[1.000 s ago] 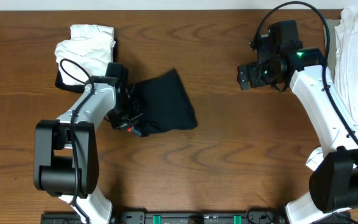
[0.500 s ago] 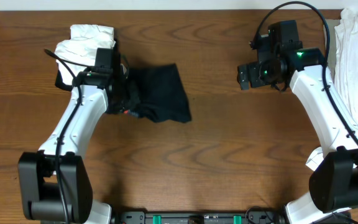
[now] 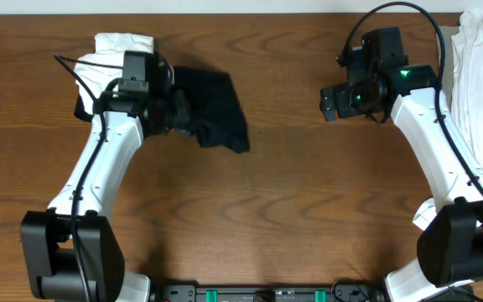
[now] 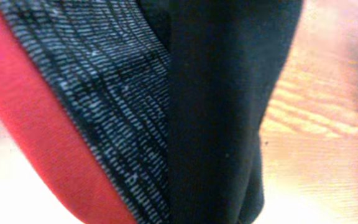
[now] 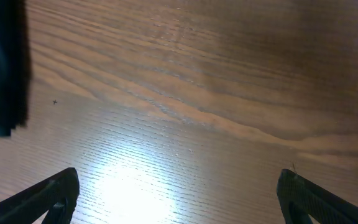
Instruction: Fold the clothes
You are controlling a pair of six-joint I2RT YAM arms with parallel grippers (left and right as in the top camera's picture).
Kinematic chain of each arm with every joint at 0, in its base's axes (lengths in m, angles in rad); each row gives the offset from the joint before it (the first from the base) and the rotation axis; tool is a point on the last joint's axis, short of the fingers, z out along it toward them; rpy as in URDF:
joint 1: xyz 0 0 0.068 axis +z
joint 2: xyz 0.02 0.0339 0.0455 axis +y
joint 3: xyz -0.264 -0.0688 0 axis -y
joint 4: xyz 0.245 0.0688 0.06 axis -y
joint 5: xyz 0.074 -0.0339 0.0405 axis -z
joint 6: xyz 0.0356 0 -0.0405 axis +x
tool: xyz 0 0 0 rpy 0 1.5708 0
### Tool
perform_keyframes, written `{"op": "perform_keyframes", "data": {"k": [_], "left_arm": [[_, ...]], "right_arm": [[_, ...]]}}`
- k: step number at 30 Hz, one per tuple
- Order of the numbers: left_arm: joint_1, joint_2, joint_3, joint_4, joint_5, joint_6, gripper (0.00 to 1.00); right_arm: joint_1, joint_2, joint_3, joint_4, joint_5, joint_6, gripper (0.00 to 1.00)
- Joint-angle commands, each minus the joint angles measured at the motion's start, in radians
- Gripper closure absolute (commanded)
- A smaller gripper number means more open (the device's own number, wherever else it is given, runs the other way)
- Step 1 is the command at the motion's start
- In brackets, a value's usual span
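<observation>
A folded black garment (image 3: 216, 109) with a red and grey-patterned waistband hangs from my left gripper (image 3: 181, 113), which is shut on its left edge, next to a stack of folded white clothes (image 3: 114, 63) at the back left. The left wrist view is filled by the black cloth (image 4: 222, 112) and its red band (image 4: 36, 124); the fingers are hidden. My right gripper (image 5: 178, 190) is open and empty above bare table at the right (image 3: 332, 102). The black garment's edge shows at the left of the right wrist view (image 5: 2, 68).
A pile of unfolded white clothes (image 3: 480, 75) lies at the far right edge of the wooden table (image 3: 292, 218).
My left gripper has carried the black garment up and back, toward the white stack. The right arm has not moved.
</observation>
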Motion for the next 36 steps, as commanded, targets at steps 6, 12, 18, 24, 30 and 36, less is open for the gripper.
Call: {"op": "perform_keyframes", "data": {"k": [6,12,18,24,30,36], "left_arm": [[-0.002,-0.019,0.026,-0.045,0.013,-0.048,0.94],[-0.013,-0.003,-0.013,-0.119,0.012,-0.121,0.94],[-0.021,0.016,-0.113,-0.128,0.001,-0.187,0.94],[-0.022,0.032,-0.249,-0.085,0.001,-0.240,0.94],[-0.022,0.032,-0.278,-0.061,0.001,-0.239,0.67],[-0.018,0.032,-0.278,-0.039,0.001,-0.235,0.43]], "right_arm": [[-0.005,0.004,-0.006,0.002,0.002,0.014,0.01],[-0.005,0.004,-0.006,0.002,0.002,0.014,0.01],[-0.005,0.004,-0.006,0.002,0.002,0.014,0.01],[-0.005,0.004,-0.006,0.002,0.002,0.014,0.01],[-0.005,0.004,-0.006,0.002,0.002,0.014,0.01],[-0.005,0.004,-0.006,0.002,0.002,0.014,0.01]]}}
